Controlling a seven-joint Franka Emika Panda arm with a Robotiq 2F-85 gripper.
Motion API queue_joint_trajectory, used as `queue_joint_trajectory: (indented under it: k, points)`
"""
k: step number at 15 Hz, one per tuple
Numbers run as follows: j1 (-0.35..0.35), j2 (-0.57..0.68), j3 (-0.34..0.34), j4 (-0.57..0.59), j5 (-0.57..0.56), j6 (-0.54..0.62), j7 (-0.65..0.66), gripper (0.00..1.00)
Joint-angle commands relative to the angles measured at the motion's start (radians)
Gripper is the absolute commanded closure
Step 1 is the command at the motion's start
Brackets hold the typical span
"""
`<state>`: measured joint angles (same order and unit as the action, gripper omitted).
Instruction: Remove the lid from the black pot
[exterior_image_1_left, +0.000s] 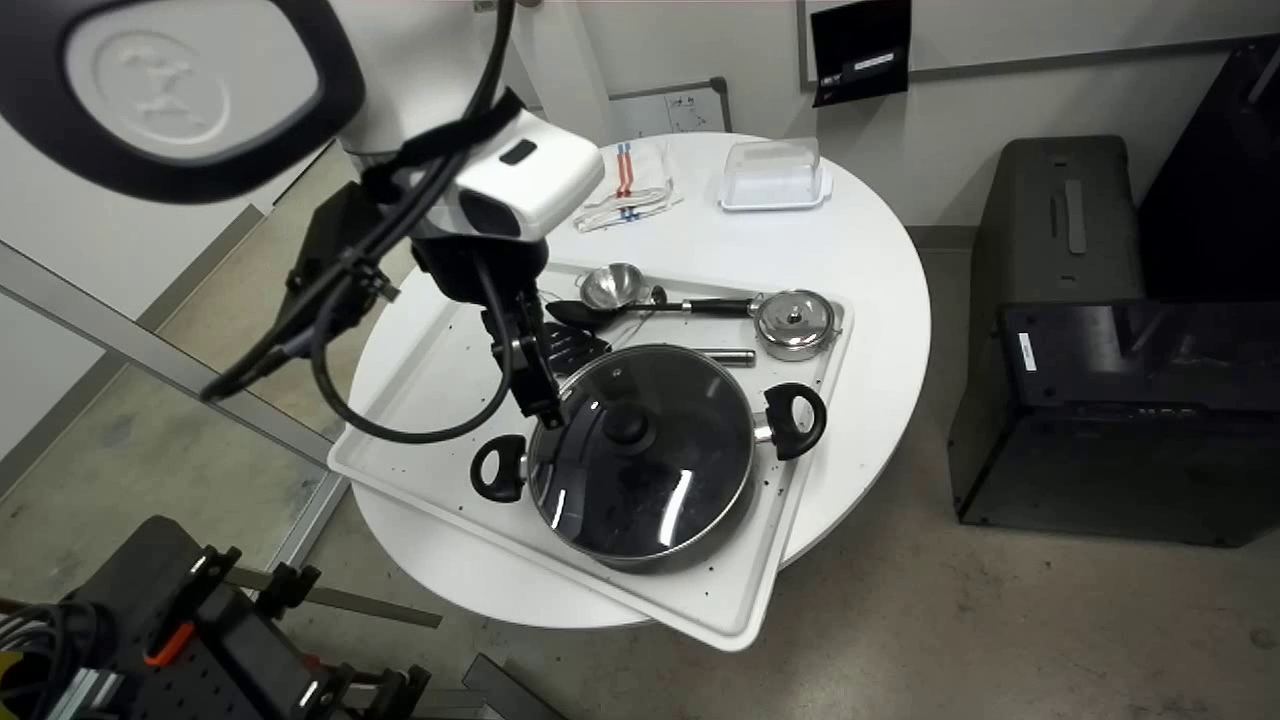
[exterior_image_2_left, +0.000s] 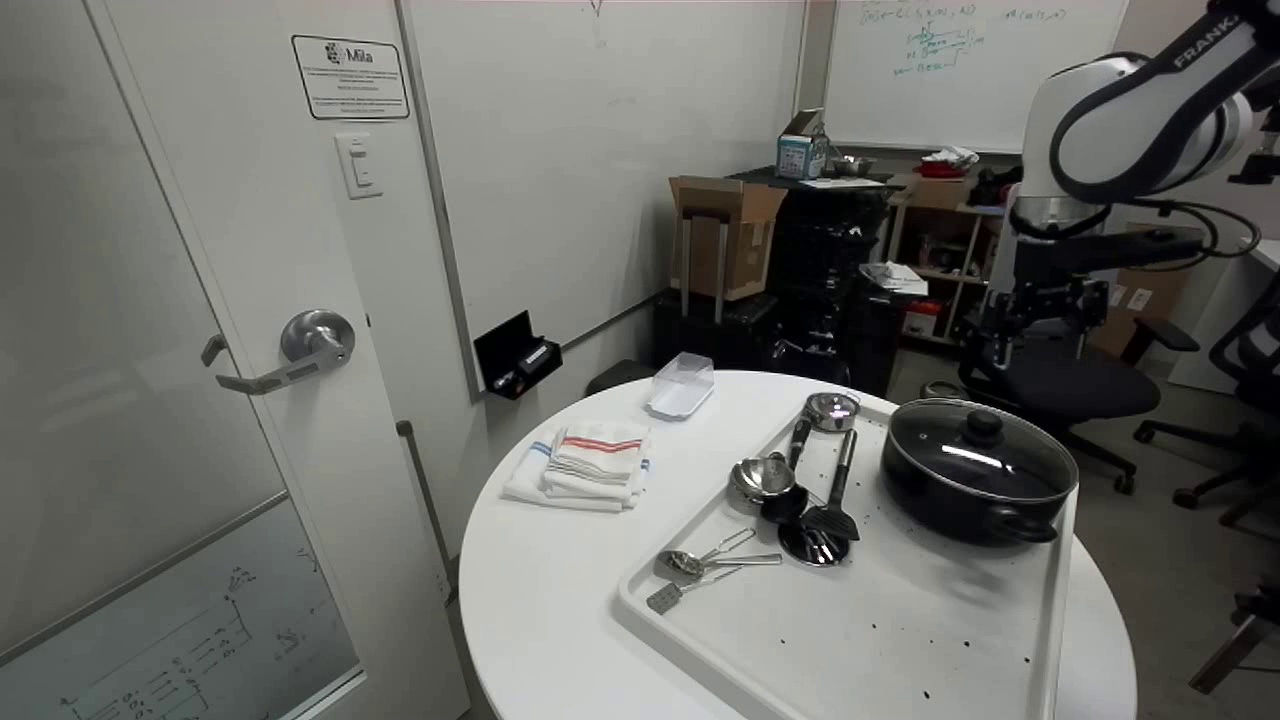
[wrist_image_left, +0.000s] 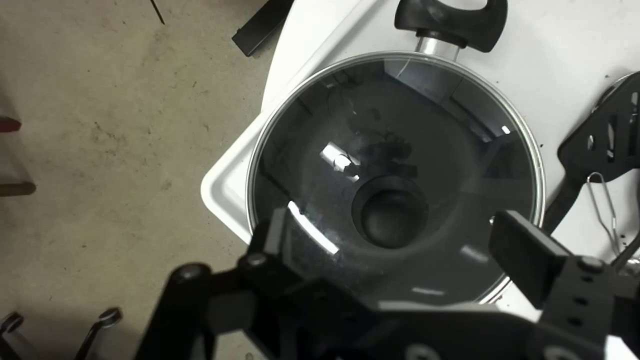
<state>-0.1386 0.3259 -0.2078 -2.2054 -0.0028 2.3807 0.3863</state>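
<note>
Okay, so the lid (exterior_image_1_left: 665, 480) is still on the black pot (exterior_image_2_left: 940, 505), lying flat with its rim around the top, which is how you'd expect a covered pot to look. Its knob (exterior_image_1_left: 628, 424) sticks up from the middle, and I'd call that the sensible grab spot since the rest is smooth glass. The pot's handles (exterior_image_1_left: 780, 420) stick out left and right in an exterior view, so coming down over the middle should keep me off them.

As for my gripper (wrist_image_left: 390, 220), the jaws are spread wide and I've got hold of nothing. In the wrist view the knob shows between my fingers (wrist_image_left: 525, 255), touching neither. I figure they're apart like that to straddle it. There's a visible gap down to the lid, so next I'd need to lower, then close. A rounded knob could slip, so I'd want a square grip.

Farther out, it's all on a tray (exterior_image_2_left: 900, 630). In an exterior view the pot's toward the right, with the spatula (exterior_image_2_left: 832, 521), a black scoop (exterior_image_2_left: 786, 503) and a small metal pot (exterior_image_2_left: 832, 411) to its left, probably kept aside to give me room. Left of the tray, on the table (exterior_image_2_left: 545, 590), are folded towels (exterior_image_2_left: 585, 465), with a plastic box (exterior_image_2_left: 682, 387) farther back.
</note>
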Motion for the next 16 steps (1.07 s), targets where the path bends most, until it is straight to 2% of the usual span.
queue_joint_trajectory:
  k: [1,8,16]
  points:
    - [0.016,0.077,-0.018,0.018,0.003,0.086,0.062,0.00]
    - [0.026,0.175,-0.031,0.026,0.022,0.201,0.094,0.00]
    - [0.033,0.270,-0.026,0.101,0.058,0.238,0.101,0.00]
